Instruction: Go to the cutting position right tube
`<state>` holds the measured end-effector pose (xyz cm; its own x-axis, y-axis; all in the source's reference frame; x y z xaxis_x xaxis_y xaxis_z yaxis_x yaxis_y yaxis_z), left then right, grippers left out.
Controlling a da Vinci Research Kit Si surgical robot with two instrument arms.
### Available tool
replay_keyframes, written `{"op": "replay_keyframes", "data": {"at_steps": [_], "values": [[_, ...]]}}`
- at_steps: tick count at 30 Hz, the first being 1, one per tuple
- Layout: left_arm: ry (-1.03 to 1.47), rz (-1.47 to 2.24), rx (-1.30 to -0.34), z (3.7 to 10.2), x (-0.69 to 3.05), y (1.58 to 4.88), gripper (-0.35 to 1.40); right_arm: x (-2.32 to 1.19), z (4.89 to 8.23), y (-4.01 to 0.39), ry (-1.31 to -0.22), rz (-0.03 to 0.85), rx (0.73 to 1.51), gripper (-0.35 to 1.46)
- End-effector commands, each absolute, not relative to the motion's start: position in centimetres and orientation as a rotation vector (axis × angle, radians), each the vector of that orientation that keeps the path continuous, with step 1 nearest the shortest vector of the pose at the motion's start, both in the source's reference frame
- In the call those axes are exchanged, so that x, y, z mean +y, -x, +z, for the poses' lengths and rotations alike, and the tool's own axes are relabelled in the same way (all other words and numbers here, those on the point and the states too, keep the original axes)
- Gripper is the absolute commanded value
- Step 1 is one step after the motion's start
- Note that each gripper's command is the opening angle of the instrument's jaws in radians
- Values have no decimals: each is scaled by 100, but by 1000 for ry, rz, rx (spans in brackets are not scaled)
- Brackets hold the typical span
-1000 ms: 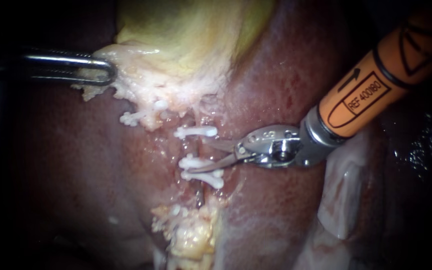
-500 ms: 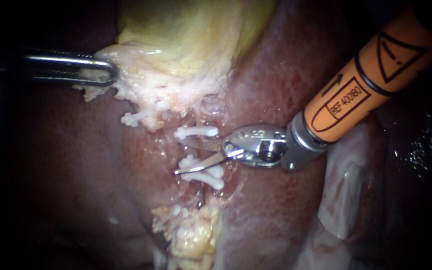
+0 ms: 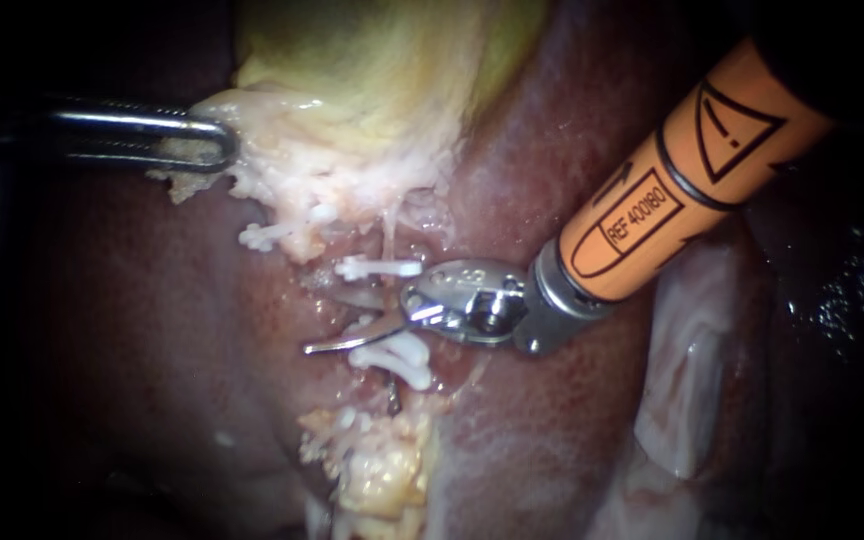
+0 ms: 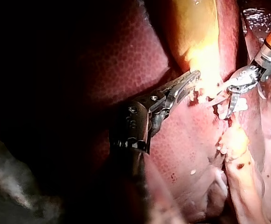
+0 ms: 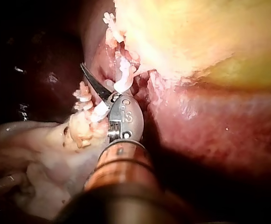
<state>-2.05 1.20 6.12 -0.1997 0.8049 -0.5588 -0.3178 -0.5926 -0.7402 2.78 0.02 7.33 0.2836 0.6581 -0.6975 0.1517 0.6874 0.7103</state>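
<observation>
The right tube [image 3: 388, 238] runs down from the pale neck of the gallbladder [image 3: 382, 60]. It carries one white clip [image 3: 380, 268] above and two white clips [image 3: 400, 358] below. My right instrument [image 3: 337, 321], on an orange shaft, has its two curved blades open. They straddle the tube between the upper clip and the lower pair, with the tips past it on the liver [image 3: 152, 330]. In the right wrist view one dark blade [image 5: 91, 82] lies beside a clip [image 5: 123, 74]. My left instrument [image 3: 214, 148] is shut on the gallbladder's pale edge, also seen in the left wrist view [image 4: 190, 80].
Left of the right tube a short stub bears another white clip [image 3: 262, 237]. Yellow fatty tissue [image 3: 377, 470] lies below the lower clips. Pale folded tissue [image 3: 692, 390] sits under the orange shaft [image 3: 672, 190].
My right instrument has moved left along the tissue, and its open blades now reach across the tube between the clips. The left instrument has not moved.
</observation>
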Motion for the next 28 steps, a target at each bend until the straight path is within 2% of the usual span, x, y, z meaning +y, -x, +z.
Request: {"op": "replay_keyframes", "data": {"at_steps": [1, 12, 28], "values": [[1287, 1878, -616, 612, 120, 205, -35, 2, 729, -276, -787, 383, 1265, 116], [1288, 1878, -616, 612, 120, 204, -35, -18, 690, -280, -827, 357, 1296, 114], [1288, 1878, -616, 612, 120, 205, -35, -17, 689, -280, -831, 356, 1299, 116]]}}
